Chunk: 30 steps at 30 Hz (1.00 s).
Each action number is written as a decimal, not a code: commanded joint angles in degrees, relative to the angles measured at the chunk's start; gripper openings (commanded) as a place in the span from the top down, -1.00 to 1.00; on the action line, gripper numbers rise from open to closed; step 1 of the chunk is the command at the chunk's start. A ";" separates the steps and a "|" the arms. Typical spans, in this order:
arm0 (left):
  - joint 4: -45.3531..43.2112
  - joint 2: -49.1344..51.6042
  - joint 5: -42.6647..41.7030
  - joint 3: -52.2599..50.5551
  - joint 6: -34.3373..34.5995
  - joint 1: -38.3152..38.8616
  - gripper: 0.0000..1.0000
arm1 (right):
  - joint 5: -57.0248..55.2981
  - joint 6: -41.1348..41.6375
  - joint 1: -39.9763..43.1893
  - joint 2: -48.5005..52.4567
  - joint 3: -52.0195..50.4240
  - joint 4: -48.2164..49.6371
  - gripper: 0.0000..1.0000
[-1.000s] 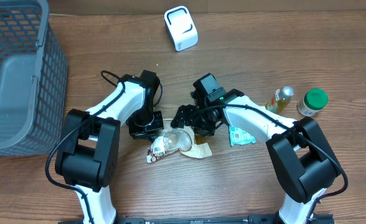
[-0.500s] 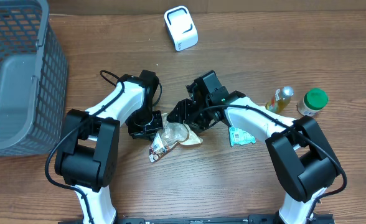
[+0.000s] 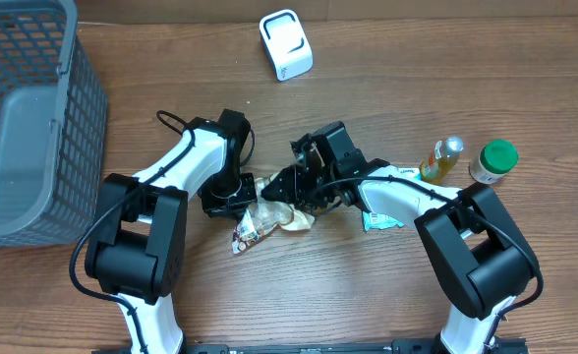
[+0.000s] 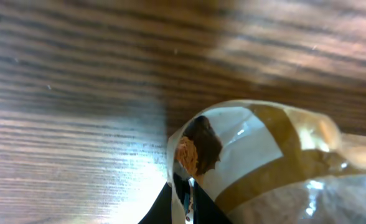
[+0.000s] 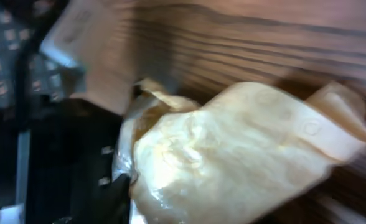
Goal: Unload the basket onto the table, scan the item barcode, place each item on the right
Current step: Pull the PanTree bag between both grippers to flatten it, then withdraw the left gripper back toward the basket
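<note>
A crumpled clear snack packet [image 3: 269,217] with brown and cream print lies at the table's middle, between both grippers. My left gripper [image 3: 236,193] is shut on the packet's thin left edge. In the left wrist view the film runs between the two black fingertips [image 4: 170,202], and the packet [image 4: 264,155] bulges beyond them. My right gripper [image 3: 296,185] is closing round the packet's right side. The packet [image 5: 233,155] fills the right wrist view, one black finger [image 5: 116,196] presses its left flank, and the other finger is hidden. A white scanner [image 3: 286,44] stands at the back.
A grey mesh basket [image 3: 68,118] takes up the far left. A small yellow bottle [image 3: 443,156] and a green-capped jar [image 3: 493,160] stand at the right. A teal packet [image 3: 381,215] lies under the right arm. A black cable [image 3: 171,122] loops by the left arm.
The right gripper's jaws have come in on the packet, and its fingers have shifted slightly left. The packet has bunched up and slid left toward the left gripper. The left arm has stayed still.
</note>
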State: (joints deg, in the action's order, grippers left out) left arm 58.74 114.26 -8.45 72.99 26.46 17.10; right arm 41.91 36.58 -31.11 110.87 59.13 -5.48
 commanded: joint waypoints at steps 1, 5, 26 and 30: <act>-2.99 0.37 -1.29 -0.61 -1.75 0.68 0.92 | 11.37 -2.54 -1.40 0.35 -0.15 3.39 0.02; -3.37 0.37 -1.29 -0.61 -2.03 0.68 0.91 | 13.44 -2.56 -1.40 0.35 -0.15 5.29 -0.01; -1.22 -1.18 -4.15 5.25 -4.79 -4.33 0.92 | 12.41 -6.97 -1.29 0.35 -0.15 2.16 0.80; 2.75 -1.57 -4.17 12.11 -8.41 -7.37 0.92 | 12.39 -7.93 -1.29 0.35 -0.15 2.16 0.80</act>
State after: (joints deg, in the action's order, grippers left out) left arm 60.93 113.99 -10.61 80.05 21.67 11.16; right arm 51.33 30.85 -31.24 111.28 58.76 -3.60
